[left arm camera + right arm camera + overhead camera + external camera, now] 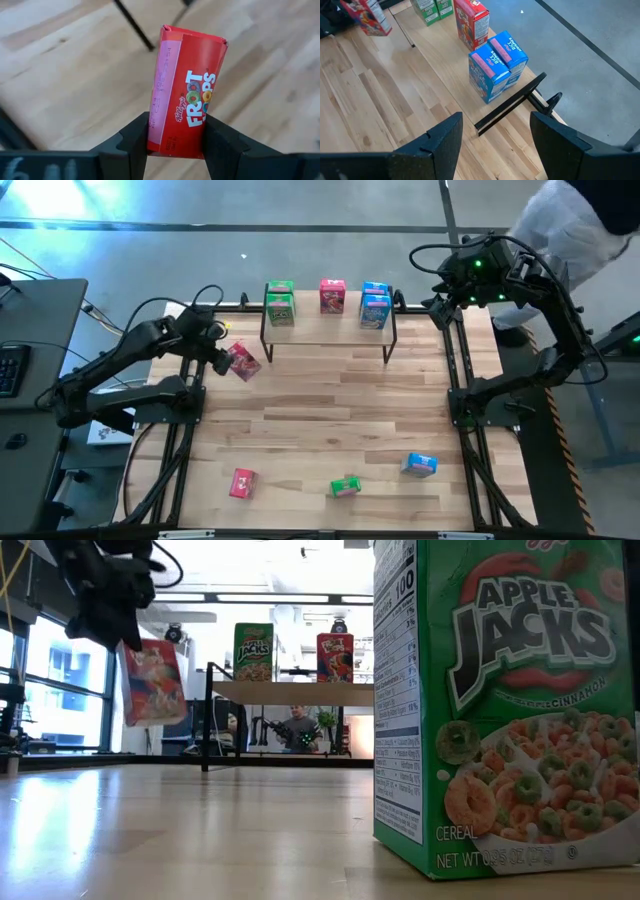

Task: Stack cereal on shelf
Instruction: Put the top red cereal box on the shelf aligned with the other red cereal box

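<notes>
five boxes sit on the shelf (328, 330); left gripper (228, 358) pinches a red box (243, 363) beside it, three left.

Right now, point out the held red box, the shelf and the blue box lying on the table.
Held red box (182, 95), left wrist view, printed front.
Shelf (330, 332), high view, bare top board.
Lying blue box (420, 465), high view, its middle.

Robotics lab, framed wooden test table (330, 405), concrete floor, big windows, seated person (296, 727) behind
</notes>
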`<state>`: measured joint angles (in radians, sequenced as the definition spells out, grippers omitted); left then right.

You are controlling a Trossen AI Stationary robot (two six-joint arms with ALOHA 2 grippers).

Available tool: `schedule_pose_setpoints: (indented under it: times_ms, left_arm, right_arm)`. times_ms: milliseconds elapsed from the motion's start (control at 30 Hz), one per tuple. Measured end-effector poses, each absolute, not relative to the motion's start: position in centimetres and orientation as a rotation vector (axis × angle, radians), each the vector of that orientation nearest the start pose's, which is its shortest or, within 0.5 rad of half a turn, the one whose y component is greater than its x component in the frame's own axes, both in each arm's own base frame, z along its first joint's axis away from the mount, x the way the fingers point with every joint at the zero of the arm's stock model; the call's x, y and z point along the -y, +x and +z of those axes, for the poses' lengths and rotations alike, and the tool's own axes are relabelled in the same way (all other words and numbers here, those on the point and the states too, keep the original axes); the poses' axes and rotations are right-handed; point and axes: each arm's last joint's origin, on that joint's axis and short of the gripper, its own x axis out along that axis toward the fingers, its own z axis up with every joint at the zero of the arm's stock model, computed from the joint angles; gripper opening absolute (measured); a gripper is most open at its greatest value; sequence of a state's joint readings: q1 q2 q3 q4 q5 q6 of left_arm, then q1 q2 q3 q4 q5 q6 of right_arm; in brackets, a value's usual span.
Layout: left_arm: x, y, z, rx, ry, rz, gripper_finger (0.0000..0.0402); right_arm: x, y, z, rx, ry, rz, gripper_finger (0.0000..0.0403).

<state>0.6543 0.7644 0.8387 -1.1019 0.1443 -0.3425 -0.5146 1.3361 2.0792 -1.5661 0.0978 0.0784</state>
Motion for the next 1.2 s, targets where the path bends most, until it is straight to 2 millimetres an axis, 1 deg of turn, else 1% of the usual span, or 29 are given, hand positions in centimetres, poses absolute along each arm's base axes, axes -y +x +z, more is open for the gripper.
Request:
schedule_pose_setpoints:
  times_ms: [133, 267, 467, 667, 967, 1100, 1200]
  left_arm:
    - [-6.1, 9.9, 28.4, -0.869, -0.701, 0.562, 0.0148]
    - [-5.4, 10.6, 28.7, -0.836, -0.678, 0.448, 0.0148]
    - [-4.8, 12.3, 29.8, -0.702, -0.608, 0.298, 0.0148]
    - [-4.1, 13.7, 31.2, -0.548, -0.530, 0.188, 0.0148]
    - [-3.0, 15.3, 33.1, -0.348, -0.450, 0.052, 0.0148]
    - [-2.7, 16.1, 33.5, -0.308, -0.434, 0.014, 0.0148]
    - [-2.6, 16.8, 33.3, -0.311, -0.432, -0.002, 0.0148]
  right_arm:
    - [8.3, 14.1, 49.9, -0.795, 0.245, -0.610, 0.0225]
    - [8.3, 14.1, 49.9, -0.795, 0.245, -0.610, 0.0225]
    - [8.3, 14.1, 49.9, -0.795, 0.244, -0.610, 0.0225]
    - [8.3, 14.1, 49.9, -0.795, 0.244, -0.609, 0.0225]
    - [8.3, 14.1, 49.9, -0.796, 0.244, -0.609, 0.0225]
    - [8.3, 14.1, 49.9, -0.795, 0.245, -0.610, 0.0225]
    - [8.3, 14.1, 49.9, -0.795, 0.244, -0.609, 0.0225]
